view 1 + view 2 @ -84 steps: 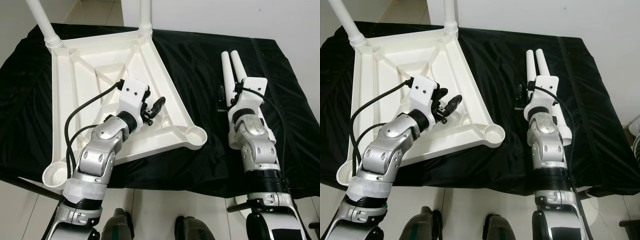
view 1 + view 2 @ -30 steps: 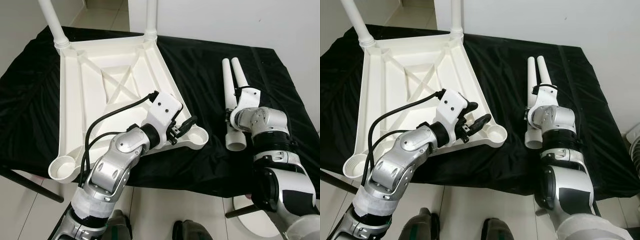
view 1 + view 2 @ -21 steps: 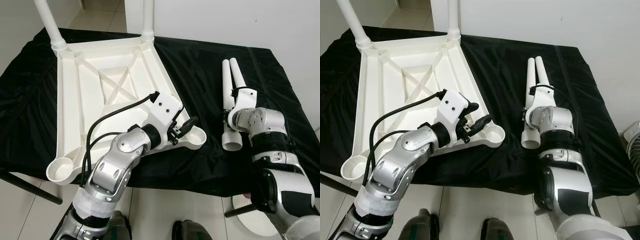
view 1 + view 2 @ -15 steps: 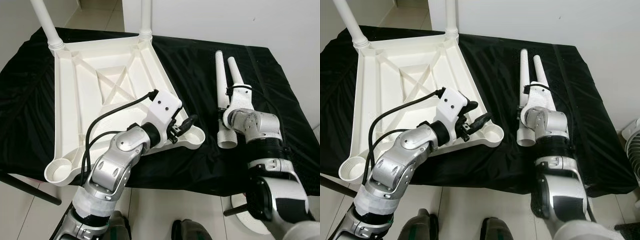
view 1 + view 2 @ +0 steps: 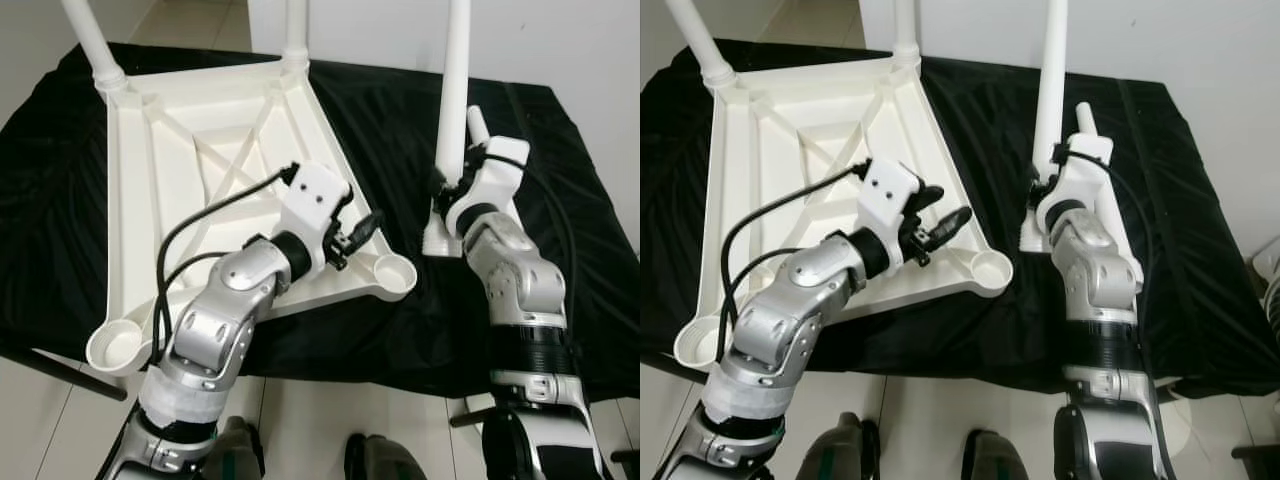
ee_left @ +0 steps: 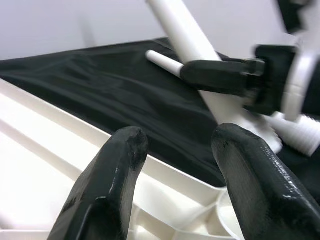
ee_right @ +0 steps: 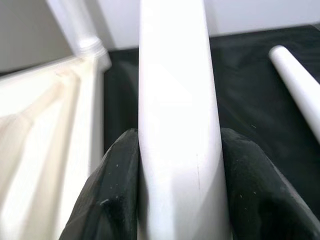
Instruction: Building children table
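Note:
A white plastic tabletop lies upside down on the black cloth, with two legs standing in its far corners. The near right socket and the near left socket are empty. My left gripper hovers open just above the tabletop's right rim, a little behind the near right socket, holding nothing. To the right of that socket, my right gripper is shut on a third white leg, holding it nearly upright above the cloth. A fourth leg lies on the cloth behind that gripper.
The black cloth covers the whole work table, and its front edge runs just below the tabletop's near corners. A white wall stands behind. Tiled floor and my feet show below. Bare cloth stretches to the right of my right arm.
My right gripper has raised the leg from lying flat on the cloth to nearly upright. My left gripper drew back slightly along the rim and is still open.

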